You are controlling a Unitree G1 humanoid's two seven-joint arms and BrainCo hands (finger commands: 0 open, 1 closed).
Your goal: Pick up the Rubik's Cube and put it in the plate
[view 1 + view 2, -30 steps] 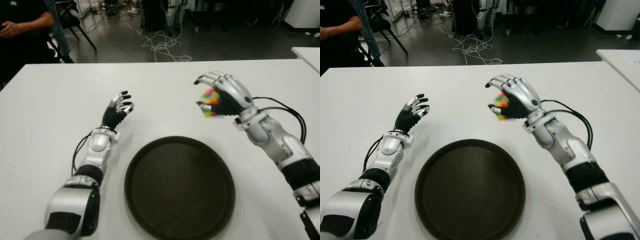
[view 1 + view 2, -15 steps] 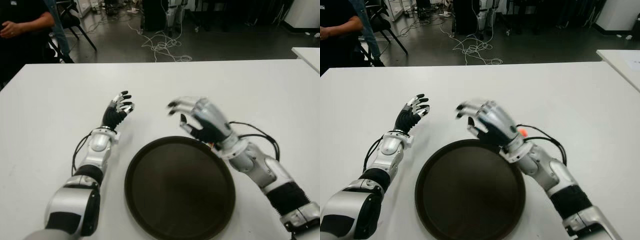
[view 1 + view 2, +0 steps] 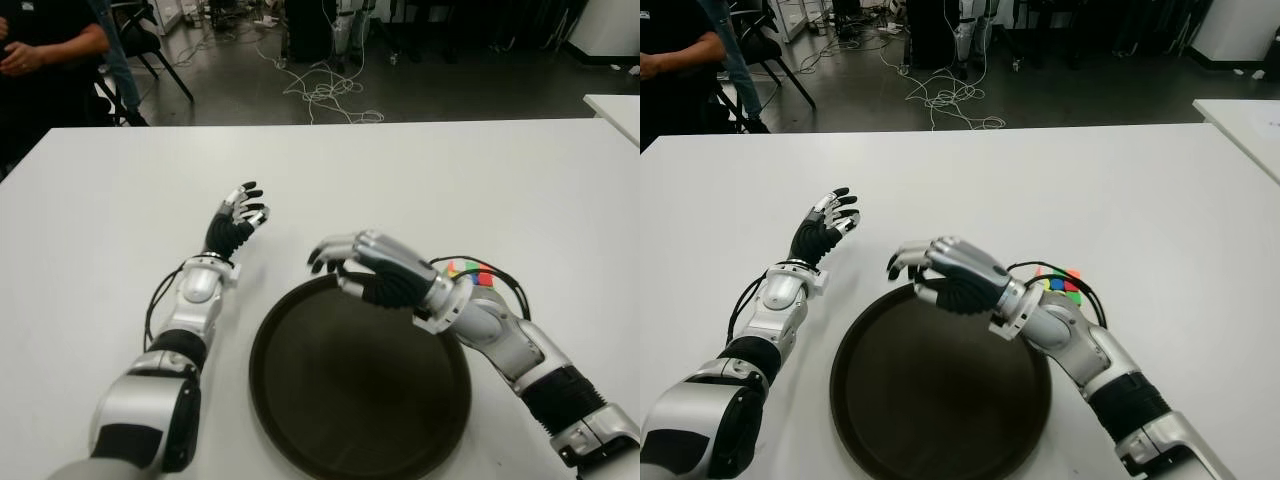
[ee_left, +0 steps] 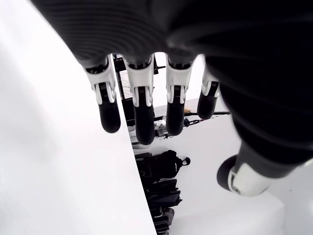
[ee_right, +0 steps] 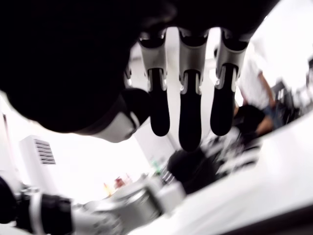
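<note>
- The right hand [image 3: 375, 272] hangs over the far rim of the plate [image 3: 360, 440], palm down, fingers loosely extended and holding nothing.
- The right wrist view confirms this: three fingers [image 5: 190, 122] and the thumb stand apart with only open space between them, a fact the eye views leave less plain.
- The cube [image 3: 1058, 281] lies on the table [image 3: 120, 200] just past the plate's far right edge, behind the right forearm; it is not in the plate. Only its top coloured tiles show in the eye views, and neither wrist view shows it.
- The left hand [image 3: 235, 222] shows to the left of the plate, fingers up and spread, empty. Its wrist view shows four straight fingers [image 4: 142, 112] with gaps between them above the white tabletop.
- A person [image 3: 40, 50] in dark clothing sits at the far left corner, seen in the eye views, along with cables [image 3: 325, 90] on the floor beyond the table.
</note>
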